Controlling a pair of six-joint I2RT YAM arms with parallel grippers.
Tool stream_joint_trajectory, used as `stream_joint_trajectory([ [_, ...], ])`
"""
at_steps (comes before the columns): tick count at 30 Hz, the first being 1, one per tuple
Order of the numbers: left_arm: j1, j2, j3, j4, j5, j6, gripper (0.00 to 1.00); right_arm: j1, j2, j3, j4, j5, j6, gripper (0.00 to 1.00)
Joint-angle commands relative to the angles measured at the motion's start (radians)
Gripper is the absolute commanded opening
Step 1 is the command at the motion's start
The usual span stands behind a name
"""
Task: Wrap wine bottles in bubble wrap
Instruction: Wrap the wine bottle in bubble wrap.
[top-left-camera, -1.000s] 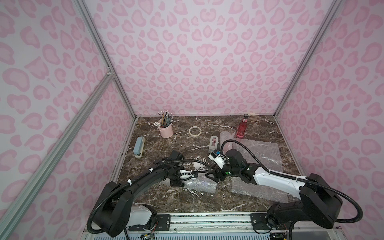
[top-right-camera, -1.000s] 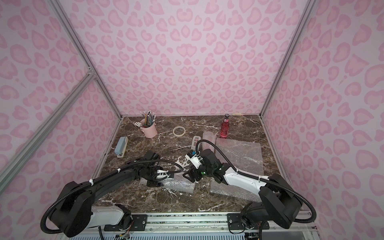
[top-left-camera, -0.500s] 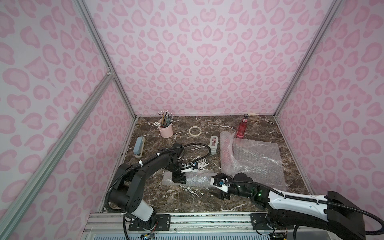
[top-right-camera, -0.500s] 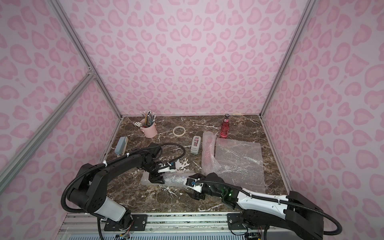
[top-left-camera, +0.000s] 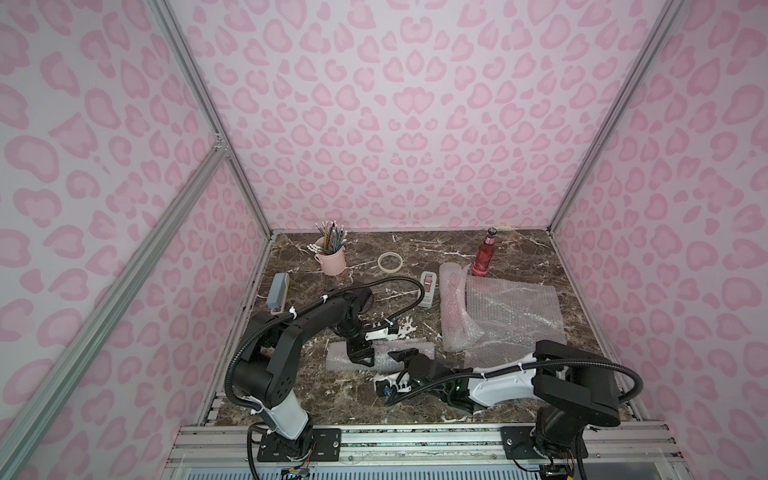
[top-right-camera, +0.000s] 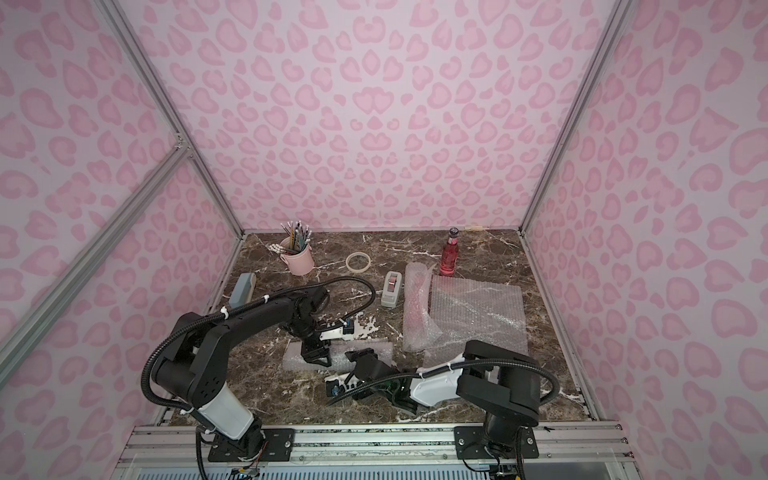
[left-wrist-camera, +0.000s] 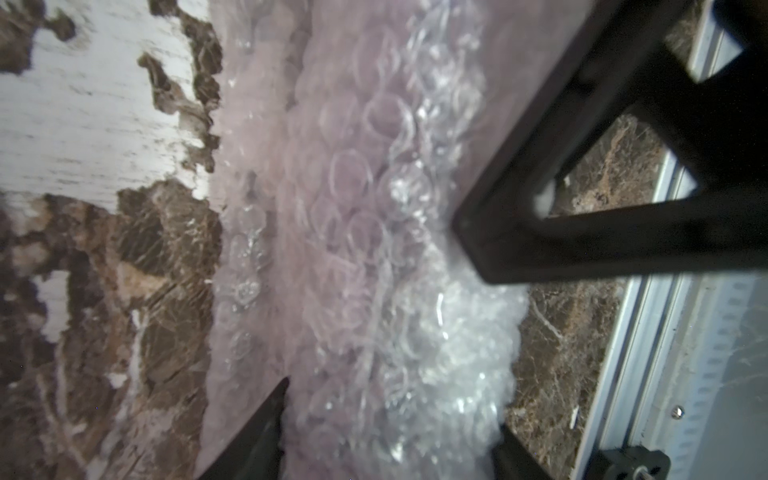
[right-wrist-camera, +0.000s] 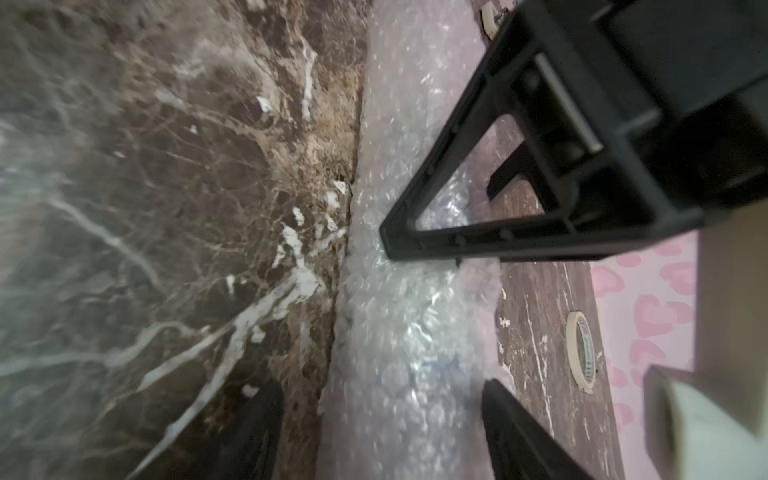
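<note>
Since the right arm no longer reaches across the middle of the marble table but lies low along its front edge, the right gripper now sits at the rolled bubble wrap, just beside the left gripper, which stays over the same roll as before. The right jaws stand apart on either side of the roll, with bare marble showing between one finger and the plastic, so they straddle it without clamping. The left jaws flank the roll more closely, right at its sides; whether they squeeze it I cannot tell. A pinkish tint shows through the bubbles in the left wrist view, which suggests a bottle inside, though no glass is plainly visible. Two grippers on one tube probably means the roll is being tightened or steadied for closing. One pink-red bottle stands upright and bare at the back, just behind a flat sheet, so wrapping remains to do.
</note>
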Motion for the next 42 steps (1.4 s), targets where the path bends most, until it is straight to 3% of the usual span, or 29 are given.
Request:
stream_joint_trajectory([
  [1, 0.001, 0.008, 0.029, -0.029, 0.014, 0.007, 0.62, 0.004, 0.089, 0.049, 0.022, 0.161, -0.065, 0.75],
  [4, 0.002, 0.014, 0.040, -0.043, 0.025, 0.015, 0.62, -0.003, 0.123, 0.060, 0.058, 0.215, -0.076, 0.76],
  [8, 0.001, 0.007, 0.046, -0.053, 0.035, 0.025, 0.62, -0.020, 0.159, 0.107, -0.039, 0.177, -0.034, 0.75],
  [16, 0.002, -0.020, 0.056, -0.066, 0.043, 0.047, 0.67, -0.116, 0.189, 0.195, -0.325, -0.126, 0.057, 0.64],
  [23, 0.002, -0.083, 0.064, -0.066, 0.042, 0.062, 0.75, -0.151, 0.225, 0.241, -0.457, -0.244, 0.074, 0.58],
  [31, 0.009, -0.191, 0.085, -0.063, -0.118, 0.039, 0.86, -0.179, 0.236, 0.273, -0.547, -0.244, 0.074, 0.58],
  [32, 0.012, -0.208, 0.085, -0.056, -0.136, 0.036, 0.87, -0.183, 0.232, 0.277, -0.557, -0.432, 0.131, 0.56],
  [33, 0.014, -0.228, 0.081, -0.034, -0.167, 0.017, 0.90, -0.191, 0.227, 0.286, -0.573, -0.483, 0.148, 0.56],
  [42, 0.020, -0.332, 0.040, 0.189, -0.412, -0.233, 0.93, -0.199, 0.216, 0.368, -0.720, -0.657, 0.306, 0.55],
])
